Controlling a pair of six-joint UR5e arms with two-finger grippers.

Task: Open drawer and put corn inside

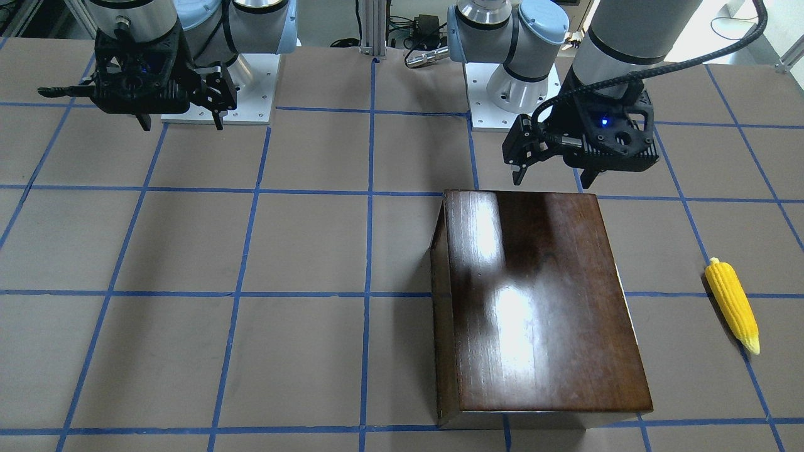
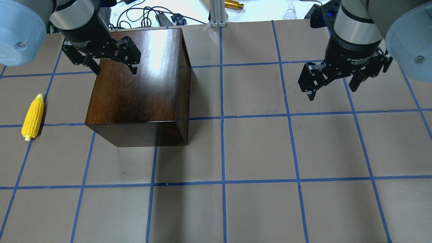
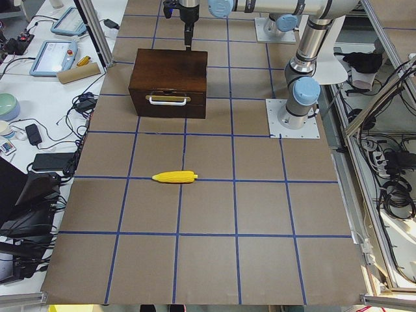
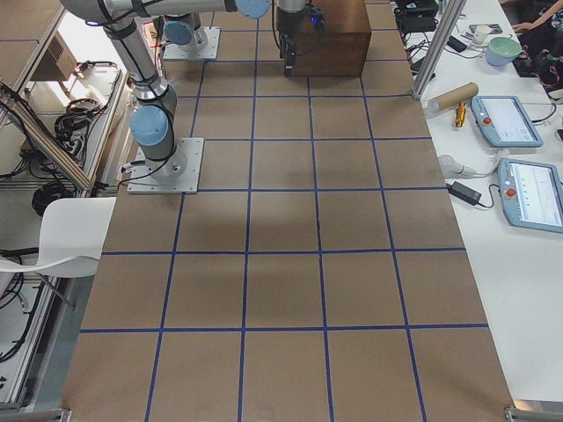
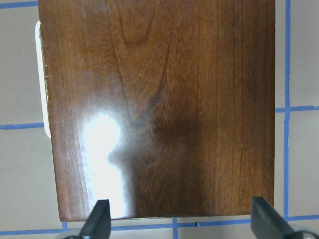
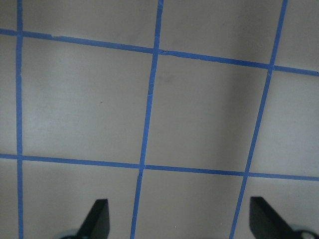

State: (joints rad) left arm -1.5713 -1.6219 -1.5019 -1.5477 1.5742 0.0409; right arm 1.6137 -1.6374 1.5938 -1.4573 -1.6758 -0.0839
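Observation:
The dark-brown wooden box (image 2: 138,87) stands on the table's left half. Its drawer (image 3: 168,103) is shut, and its front with the metal pull (image 5: 42,79) faces the table's left end. The yellow corn (image 2: 33,117) lies on the table beyond that front, apart from the box; it also shows in the front-facing view (image 1: 732,306). My left gripper (image 2: 114,69) is open and empty, high above the box top (image 5: 159,109). My right gripper (image 2: 332,91) is open and empty over bare table on the right half.
The table is brown paper with a grid of blue tape lines (image 6: 144,119). The two arm bases (image 1: 509,100) stand on white plates at the robot's side. Tablets, cables and a cardboard tube (image 4: 453,95) lie on a side bench beyond the table's far edge.

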